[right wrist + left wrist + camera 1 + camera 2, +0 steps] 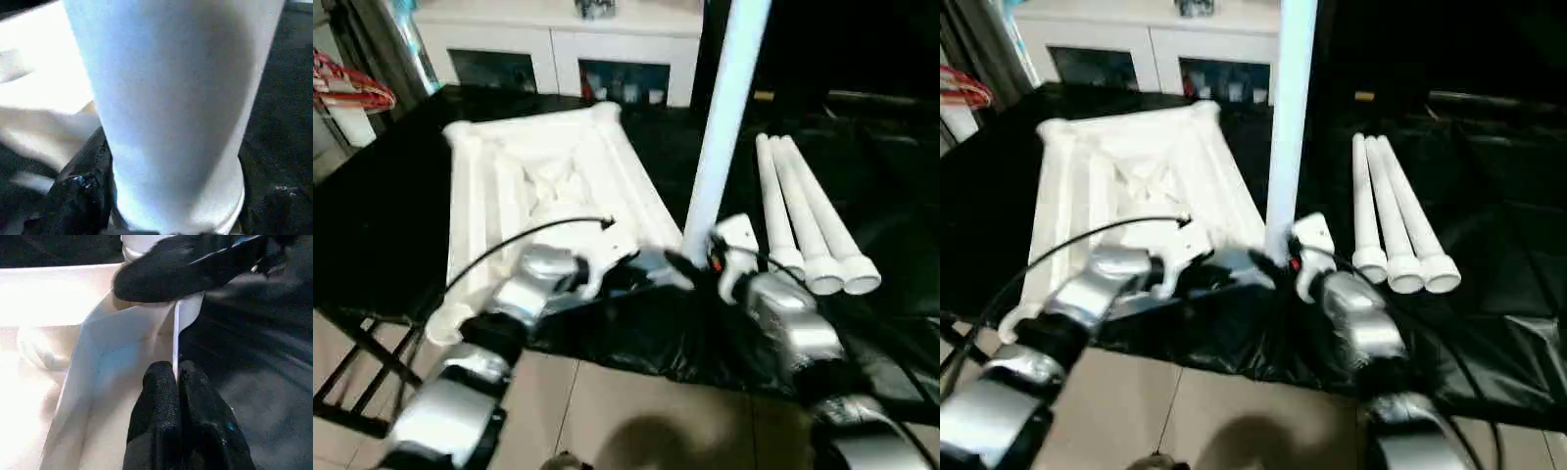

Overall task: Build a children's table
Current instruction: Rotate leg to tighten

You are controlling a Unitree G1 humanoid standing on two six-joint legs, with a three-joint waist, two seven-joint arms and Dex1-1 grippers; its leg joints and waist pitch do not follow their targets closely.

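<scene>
One leg [724, 108] stands between right gripper [697, 264] fingers, top cut off; left gripper [176, 382] pinches tabletop [499, 176] rim.

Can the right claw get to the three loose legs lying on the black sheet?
Probably not yet: the right claw grips the upright leg. The three legs lie unobstructed beside it.
</scene>
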